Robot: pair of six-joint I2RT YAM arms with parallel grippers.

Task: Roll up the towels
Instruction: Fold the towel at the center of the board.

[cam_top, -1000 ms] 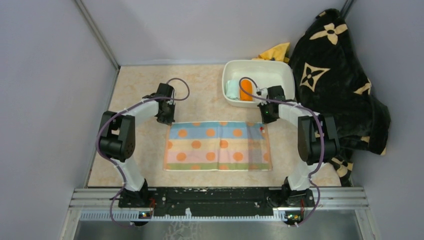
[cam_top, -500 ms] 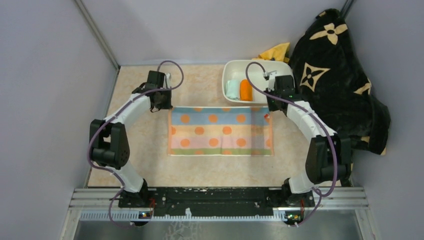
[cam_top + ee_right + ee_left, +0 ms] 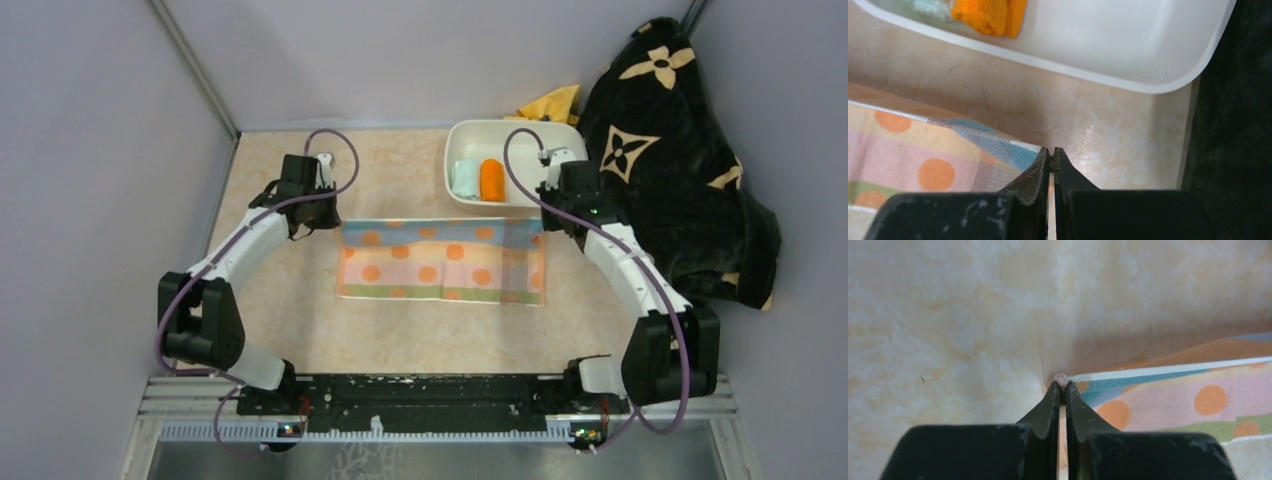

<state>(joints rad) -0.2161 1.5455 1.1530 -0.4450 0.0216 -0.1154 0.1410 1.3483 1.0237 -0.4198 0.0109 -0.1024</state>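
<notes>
The striped towel with orange dots (image 3: 440, 262) lies spread on the table, its far edge lifted. My left gripper (image 3: 318, 215) is shut on its far left corner (image 3: 1062, 380). My right gripper (image 3: 547, 222) is shut on its far right corner (image 3: 1034, 151). The towel hangs from both grippers and shows in both wrist views (image 3: 1173, 395) (image 3: 923, 145). A rolled mint towel (image 3: 465, 180) and a rolled orange towel (image 3: 491, 180) lie in the white tub (image 3: 520, 135); the orange one also shows in the right wrist view (image 3: 988, 15).
The white tub (image 3: 1128, 55) stands at the back right, just beyond my right gripper. A big black blanket with tan flowers (image 3: 670, 170) is piled along the right wall. A yellow cloth (image 3: 553, 103) lies behind the tub. Grey walls close in the table.
Both grippers have risen and moved slightly away from me, holding the towel's far corners. The towel has slid farther back and its far edge is now raised.
</notes>
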